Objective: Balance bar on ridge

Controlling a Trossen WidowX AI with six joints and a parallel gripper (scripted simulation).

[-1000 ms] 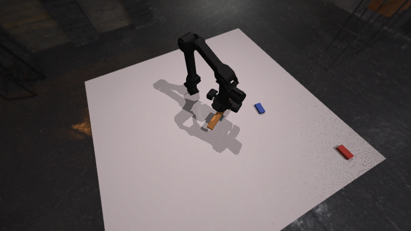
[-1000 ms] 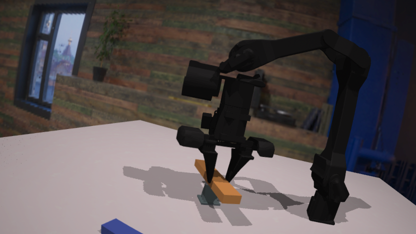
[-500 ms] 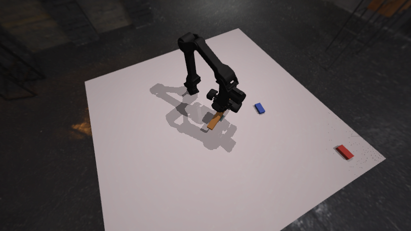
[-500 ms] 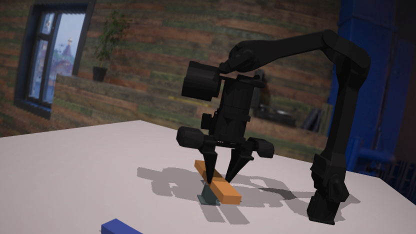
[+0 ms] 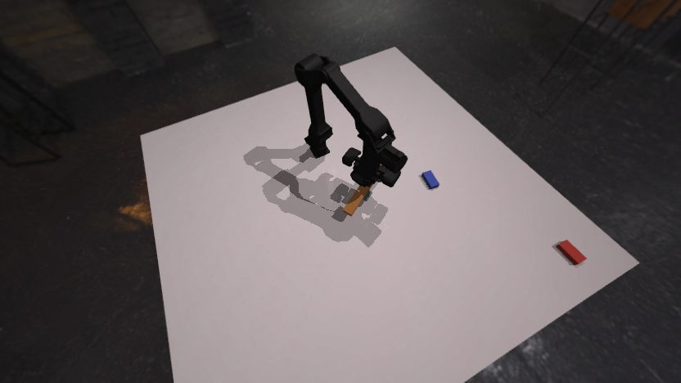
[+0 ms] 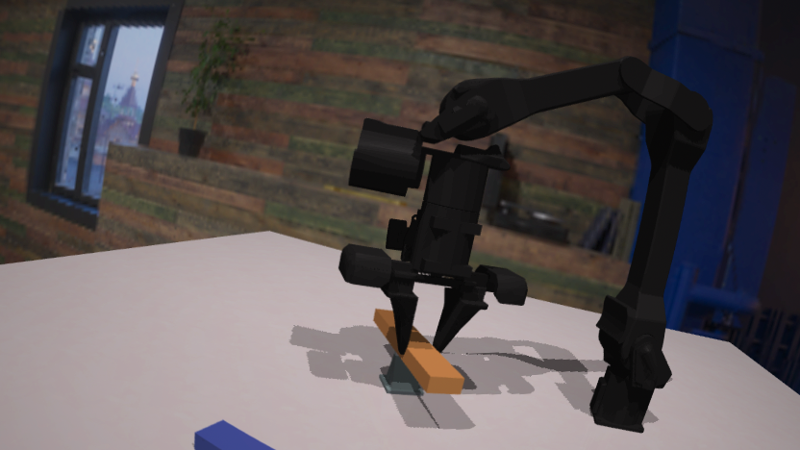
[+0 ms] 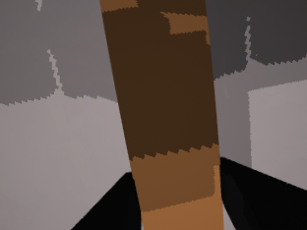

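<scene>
The orange bar (image 5: 356,204) (image 6: 441,375) (image 7: 167,98) is held off the table (image 5: 286,304) (image 6: 167,336) and looks about level. My gripper (image 6: 419,350) (image 7: 175,174) is shut on it, one finger on each long side near its middle. In the top view the fingertips are hidden behind the gripper body. The grey-green ridge (image 5: 368,196) (image 6: 400,373) stands on the table, partly under the bar and partly hidden by it. Its top is close to the bar's underside; whether they touch, I cannot tell. The ridge does not show in the wrist view.
A blue block (image 5: 430,179) (image 6: 230,437) lies on the table beyond the ridge, on the side away from the arm's base. A red block (image 5: 571,252) lies near a far table corner. The arm's shadow falls across the table around the bar.
</scene>
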